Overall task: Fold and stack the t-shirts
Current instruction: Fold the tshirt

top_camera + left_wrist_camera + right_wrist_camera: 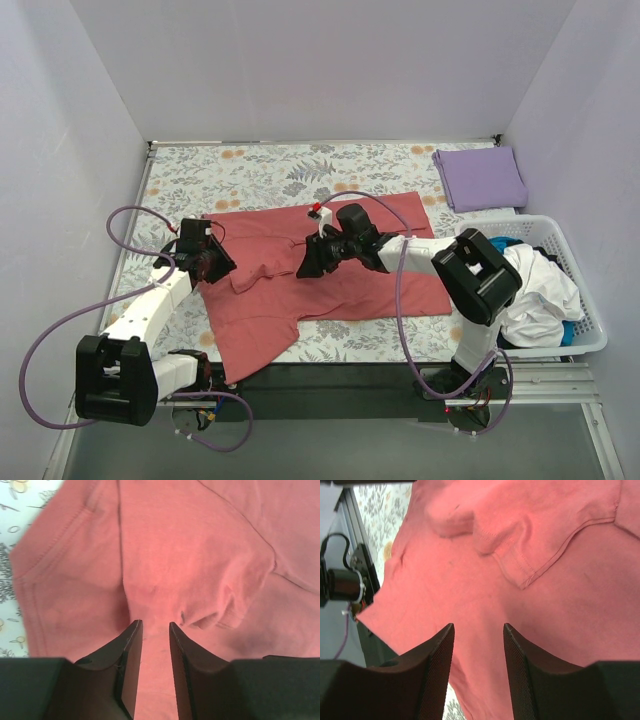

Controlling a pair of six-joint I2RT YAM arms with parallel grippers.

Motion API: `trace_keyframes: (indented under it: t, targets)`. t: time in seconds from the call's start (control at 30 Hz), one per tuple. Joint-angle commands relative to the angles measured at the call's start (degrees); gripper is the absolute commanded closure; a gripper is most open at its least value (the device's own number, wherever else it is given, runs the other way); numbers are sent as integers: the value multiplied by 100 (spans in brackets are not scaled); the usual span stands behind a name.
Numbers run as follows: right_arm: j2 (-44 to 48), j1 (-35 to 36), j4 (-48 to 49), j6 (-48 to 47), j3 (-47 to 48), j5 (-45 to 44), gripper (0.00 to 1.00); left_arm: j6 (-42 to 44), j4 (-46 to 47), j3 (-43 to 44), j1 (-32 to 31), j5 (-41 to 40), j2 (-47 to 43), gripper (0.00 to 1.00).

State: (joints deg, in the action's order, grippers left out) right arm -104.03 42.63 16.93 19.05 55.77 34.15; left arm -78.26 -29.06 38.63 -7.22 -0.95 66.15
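Left jaws not holding t-shirt [200, 555]

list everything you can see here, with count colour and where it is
salmon-red t-shirt: 1, salmon red, spread open mid-table, one corner hanging over the near edge
lavender t-shirt: 1, lavender purple, folded at the far right corner
table cloth: 1, white with a grey and orange floral print, covering the table
basket: 1, white slatted plastic, at the right edge
clothes in the basket: a heap, mostly white with some blue, count unclear
cables: purple, looping along both arms
left gripper: 1, black, over the shirt's left part, jaws narrowly apart
right gripper: 1, black, over the shirt's middle, jaws apart
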Motion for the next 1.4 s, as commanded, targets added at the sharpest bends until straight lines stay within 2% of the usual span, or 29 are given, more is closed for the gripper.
trace_keyframes:
  t: [0.0, 0.07, 0.17, 0.2, 0.3, 0.63, 1.07, 1.2, 1.37]
  targets:
    - [-232, 78, 337, 819, 329, -409, 50, -93, -118, -57, 10, -511, -102, 73]
    - [-407, 114, 364, 1030, 470, -575, 50, -128, -30, -128, 10, -529, -94, 72]
    - [-644, 175, 373, 1381, 628, -786, 50, -225, 23, -207, 10, -599, -111, 58]
    - [-697, 184, 381, 1539, 654, -822, 50, -234, 40, -233, 10, -617, -128, 50]
    - [-864, 193, 399, 1707, 707, -998, 50, -225, 128, -330, 10, -599, -94, 41]
    - [-1225, 193, 469, 1883, 918, -1077, 52, -331, 550, -681, 10, 252, 56, 41]
    - [-1436, 193, 566, 1918, 1076, -1007, 62, -234, 691, -708, 10, 394, 188, 43]
    - [-1419, 193, 575, 1918, 1050, -1007, 72, -234, 700, -717, 10, 394, 223, 48]
    - [-1190, 184, 566, 1839, 875, -989, 98, -277, 647, -717, 10, 289, 232, 54]
